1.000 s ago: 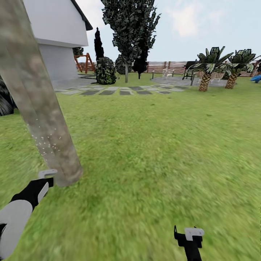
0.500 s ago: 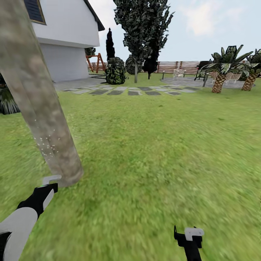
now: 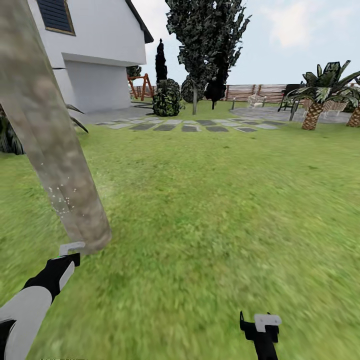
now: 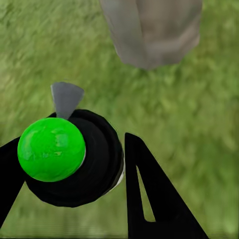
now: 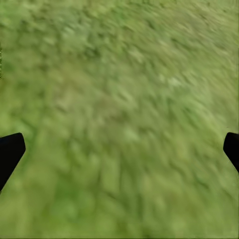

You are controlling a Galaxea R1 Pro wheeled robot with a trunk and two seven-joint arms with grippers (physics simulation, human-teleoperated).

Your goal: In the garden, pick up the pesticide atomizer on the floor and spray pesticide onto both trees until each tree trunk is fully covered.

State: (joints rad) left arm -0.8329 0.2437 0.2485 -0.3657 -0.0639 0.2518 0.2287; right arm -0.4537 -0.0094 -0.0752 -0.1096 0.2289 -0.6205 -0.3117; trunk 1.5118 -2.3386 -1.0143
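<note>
A thick pale grey-brown tree trunk (image 3: 50,135) leans up the left of the head view, with tiny whitish pesticide specks (image 3: 62,200) scattered low on its bark. My left gripper (image 3: 67,256) sits just in front of the trunk's base, shut on the pesticide atomizer (image 4: 69,157), a black bottle with a bright green top (image 4: 51,148) and a grey nozzle (image 4: 65,97) aimed toward the trunk base (image 4: 152,30). My right gripper (image 3: 260,324) hangs open over bare grass, its fingertips (image 5: 10,149) wide apart. Another tall tree (image 3: 200,40) with dark grey-green foliage stands far back.
Green lawn (image 3: 215,200) spreads in all directions. A white house (image 3: 100,55) stands at the back left, with a stepping-stone path (image 3: 190,125) before it. A round bush (image 3: 166,100), palms (image 3: 320,95) and the brown slat fence (image 3: 260,92) line the far side.
The whole picture has slid to the right, so the camera has turned left; more of the house shows. Both arms keep their places in the view, and the atomizer stays held.
</note>
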